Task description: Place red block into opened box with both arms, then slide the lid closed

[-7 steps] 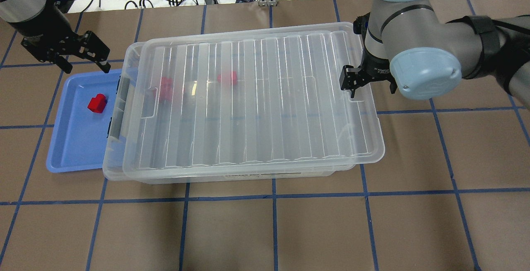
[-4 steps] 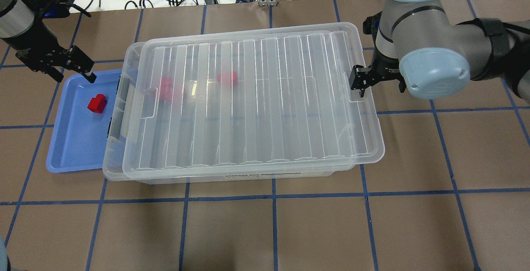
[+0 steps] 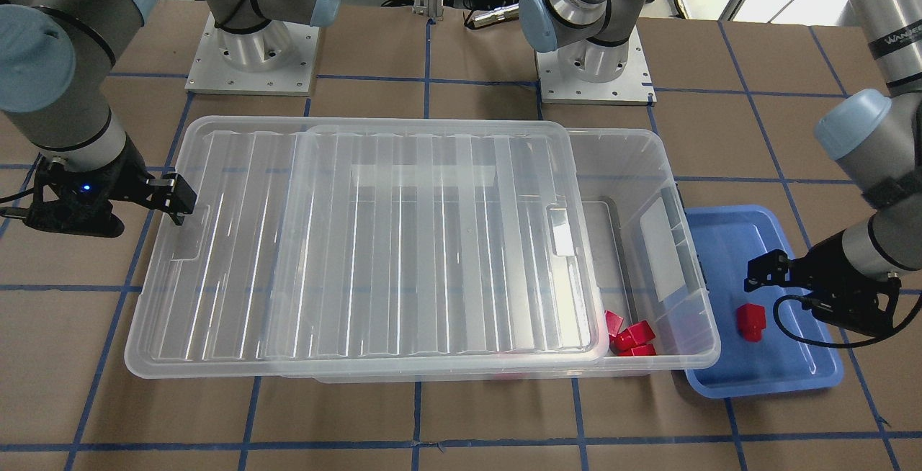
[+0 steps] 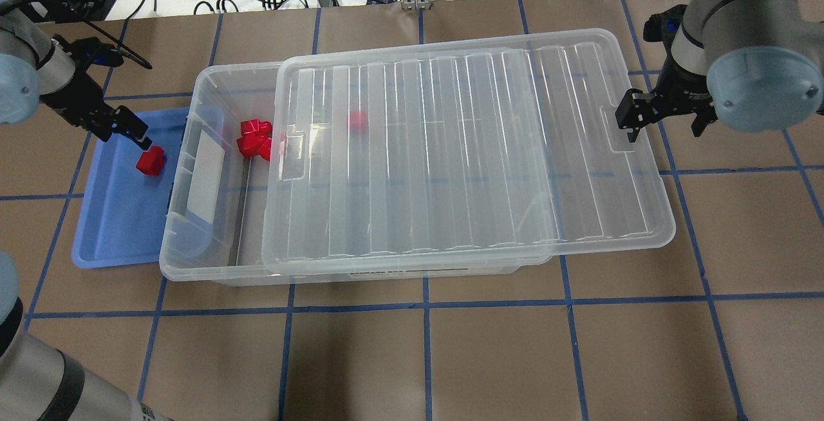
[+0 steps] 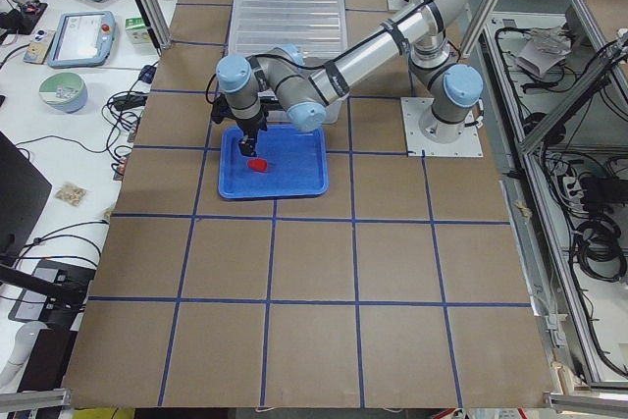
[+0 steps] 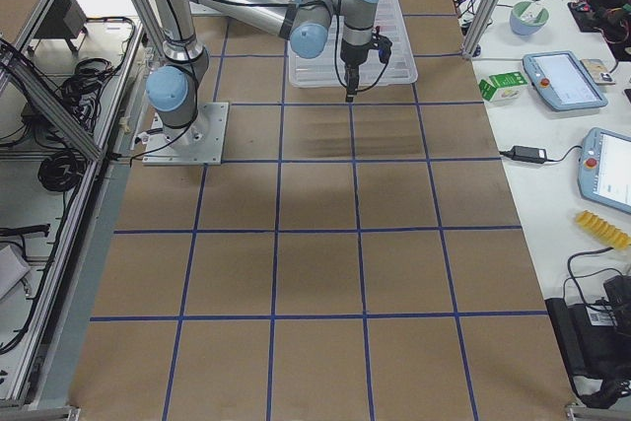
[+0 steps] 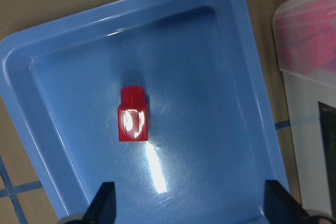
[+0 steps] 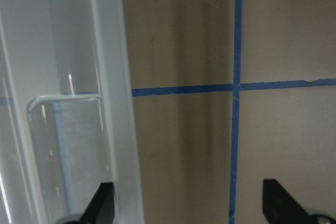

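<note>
Slid rightward since the earlier overhead picture, the lid (image 4: pixel 470 150) now leaves the left end of the box (image 4: pixel 182 250) uncovered, and the left gripper (image 4: pixel 140 140) has been brought over the blue tray (image 4: pixel 109 228). The red block (image 4: pixel 151 160) is seen lying in that tray, just left of the box. In the left wrist view the left gripper is shown spread wide. Nothing is held, and the block lies untouched beyond its fingertips. A cluster of red blocks (image 4: pixel 255 139) is seen in the box's open end, and a lone red block (image 4: pixel 357 120) is blurred beneath the lid. At the lid's right end the right gripper (image 4: pixel 634 126) is likewise spread. In the right wrist view one finger (image 8: pixel 104 203) is shown at the lid's rim by the handle recess, the other over bare table paper. Whether the rim is touched cannot be told. Print on the box's near wall is too small to be read. "WANGE" is legible on the left arm (image 3: pixel 893 39) in the front-facing view.
</note>
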Tool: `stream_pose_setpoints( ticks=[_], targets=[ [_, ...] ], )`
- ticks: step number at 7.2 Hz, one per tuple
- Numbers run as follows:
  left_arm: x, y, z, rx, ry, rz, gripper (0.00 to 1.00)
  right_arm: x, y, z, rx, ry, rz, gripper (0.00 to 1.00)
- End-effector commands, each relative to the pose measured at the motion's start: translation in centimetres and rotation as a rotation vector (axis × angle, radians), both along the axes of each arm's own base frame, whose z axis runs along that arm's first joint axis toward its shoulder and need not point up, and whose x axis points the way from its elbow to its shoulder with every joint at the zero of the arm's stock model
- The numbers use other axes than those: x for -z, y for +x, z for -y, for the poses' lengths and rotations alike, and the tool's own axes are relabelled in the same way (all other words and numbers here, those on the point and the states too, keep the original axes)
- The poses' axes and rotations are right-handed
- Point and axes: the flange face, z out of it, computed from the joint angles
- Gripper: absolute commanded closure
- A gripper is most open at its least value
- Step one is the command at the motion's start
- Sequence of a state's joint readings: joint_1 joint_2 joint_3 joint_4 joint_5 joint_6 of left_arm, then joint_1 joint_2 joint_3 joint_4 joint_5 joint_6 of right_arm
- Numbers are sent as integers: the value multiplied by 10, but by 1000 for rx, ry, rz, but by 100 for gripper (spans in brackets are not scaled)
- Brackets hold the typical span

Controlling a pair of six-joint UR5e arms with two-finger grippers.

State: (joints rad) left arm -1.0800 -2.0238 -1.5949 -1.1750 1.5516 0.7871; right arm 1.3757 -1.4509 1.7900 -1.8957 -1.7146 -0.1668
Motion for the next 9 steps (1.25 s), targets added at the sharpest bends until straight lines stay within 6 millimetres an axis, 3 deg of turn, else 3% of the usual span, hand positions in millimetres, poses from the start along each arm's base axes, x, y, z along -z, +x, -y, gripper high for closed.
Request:
stream_pose_setpoints(
  ticks=[1, 3, 4, 5, 6, 7, 8, 9],
  targets=[
    [55, 17, 0, 7, -8, 3, 0, -1, -22, -2, 9, 9, -7, 0],
    [71, 15, -4, -6, -5, 4, 4, -1, -39, -3, -13, 17, -6, 0],
    [76, 14, -6, -9, 4, -1, 29, -2, -43, -4, -15, 15, -3, 0],
    [79, 12, -9, -8, 11, -1, 82, -7, -41, -7, -18, 7, -6, 0],
    [75, 11, -8, -18, 4, 2, 100, -12, -39, -6, -12, -7, -3, 0],
    [52, 13, -5, -20, -17, 19, 100, -35, -32, -1, -16, -64, 16, 0],
    [16, 11, 0, -29, -15, 50, 100, -75, -9, 1, -45, -145, 99, 0],
    [-39, 5, 0, -48, 19, 46, 100, -121, 32, -4, -111, -182, 106, 0]
  ],
)
